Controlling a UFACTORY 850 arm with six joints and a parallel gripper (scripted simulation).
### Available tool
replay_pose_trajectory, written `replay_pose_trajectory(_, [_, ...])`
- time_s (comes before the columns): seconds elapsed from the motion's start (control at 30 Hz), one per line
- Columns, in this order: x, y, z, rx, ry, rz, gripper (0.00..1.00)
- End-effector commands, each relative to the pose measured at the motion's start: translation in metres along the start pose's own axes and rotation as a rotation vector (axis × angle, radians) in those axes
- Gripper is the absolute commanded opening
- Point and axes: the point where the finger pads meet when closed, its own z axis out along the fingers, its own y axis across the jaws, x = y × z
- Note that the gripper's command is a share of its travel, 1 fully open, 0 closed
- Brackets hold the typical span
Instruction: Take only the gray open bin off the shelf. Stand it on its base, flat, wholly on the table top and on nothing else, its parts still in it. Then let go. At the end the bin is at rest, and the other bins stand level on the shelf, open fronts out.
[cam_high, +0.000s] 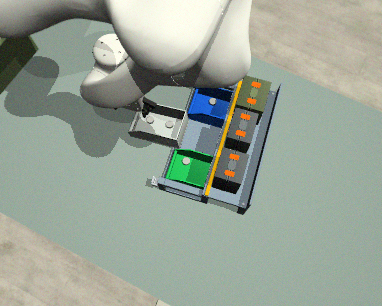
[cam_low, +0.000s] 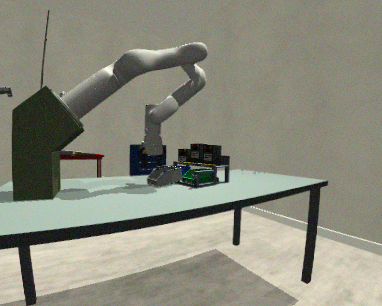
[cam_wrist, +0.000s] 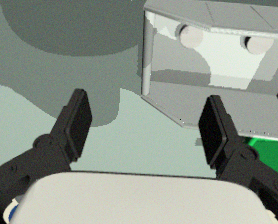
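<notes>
The gray open bin (cam_high: 157, 125) lies in front of the shelf's (cam_high: 220, 145) lower tier, between the blue bin (cam_high: 212, 107) and the green bin (cam_high: 189, 166), with its inner end at the shelf's front edge. In the exterior view the gray bin (cam_low: 162, 176) looks tilted, its shelf end higher. Two round parts (cam_wrist: 190, 36) lie inside it. My gripper (cam_wrist: 145, 106) is open and empty, raised above the bin's outer end; the bin's rim (cam_wrist: 210, 65) sits beyond the fingertips. In the top view the gripper (cam_high: 147, 107) is mostly hidden by the arm.
The shelf's upper tier holds three dark bins (cam_high: 242, 125) with orange parts behind a yellow rail (cam_high: 222, 140). The arm's dark green base block (cam_low: 40, 145) stands at the table's left end. A red side table (cam_low: 82, 157) and a blue box (cam_low: 140, 160) stand behind.
</notes>
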Motion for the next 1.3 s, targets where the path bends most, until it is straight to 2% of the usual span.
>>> replay_pose_trajectory(0.0, [0.0, 0.0, 0.0, 0.0, 0.0, 0.0, 1.0])
replay_pose_trajectory(0.23, [0.0, 0.0, 0.0, 0.0, 0.0, 0.0, 1.0])
replay_pose_trajectory(0.27, [0.0, 0.0, 0.0, 0.0, 0.0, 0.0, 0.33])
replay_pose_trajectory(0.8, [0.0, 0.0, 0.0, 0.0, 0.0, 0.0, 0.33])
replay_pose_trajectory(0.97, [0.0, 0.038, -0.012, 0.0, 0.0, 0.0, 0.33])
replay_pose_trajectory(1.27, [0.0, 0.038, -0.012, 0.0, 0.0, 0.0, 0.33])
